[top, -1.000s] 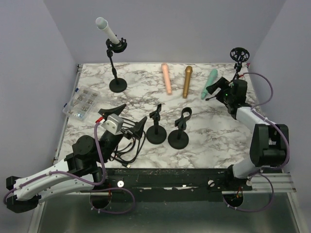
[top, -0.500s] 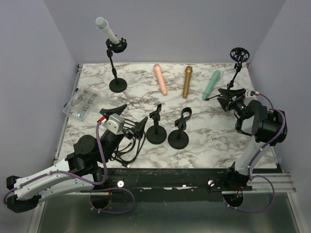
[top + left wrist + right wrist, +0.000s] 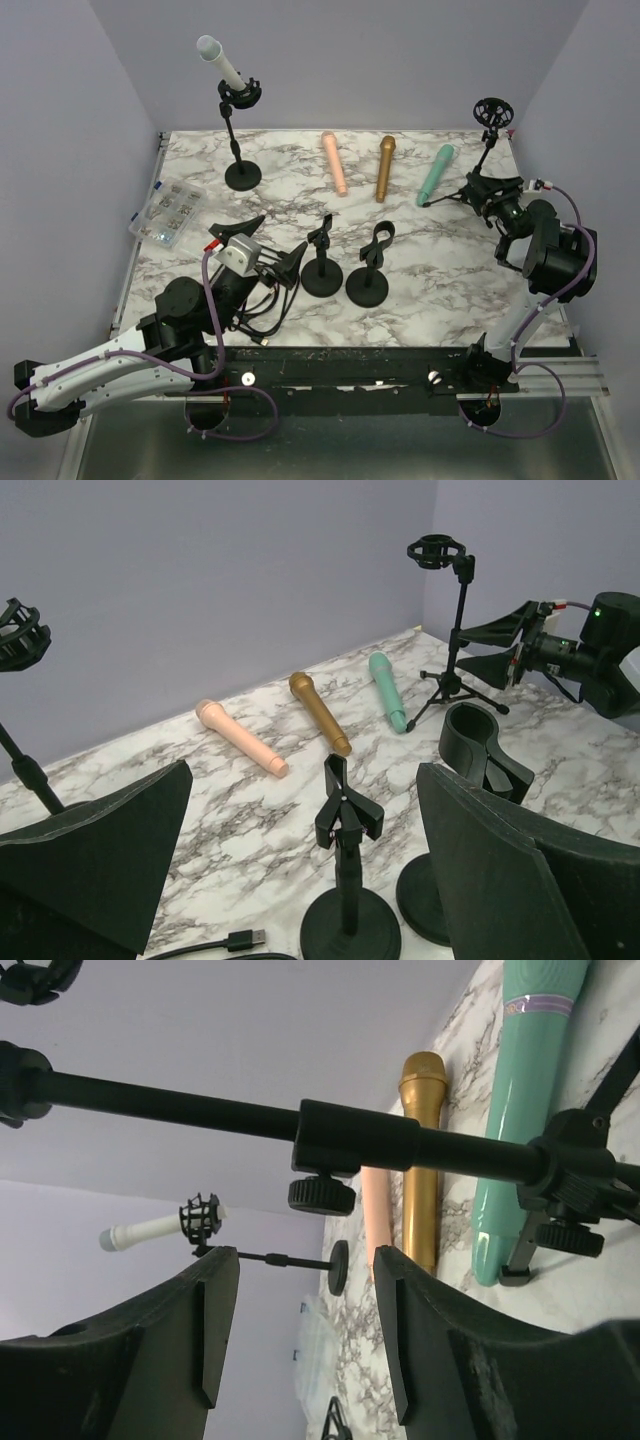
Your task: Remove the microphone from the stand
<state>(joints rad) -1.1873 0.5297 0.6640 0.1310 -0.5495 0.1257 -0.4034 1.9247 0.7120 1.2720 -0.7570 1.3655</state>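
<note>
Top external: white mic (image 3: pixel 222 68) is sitting in its stand (image 3: pixel 243 176), far left. Left wrist: left gripper (image 3: pixel 305 780) is hovering near-left, fingers spread wide. Right wrist: right gripper (image 3: pixel 305 1260) is holding its fingers apart beside a tripod pole (image 3: pixel 350 1135), far right.

Microphone (image 3: pixel 220 62) on stand (image 3: pixel 242 175) rear left, tripod stand (image 3: pixel 492 112) rear right.
</note>
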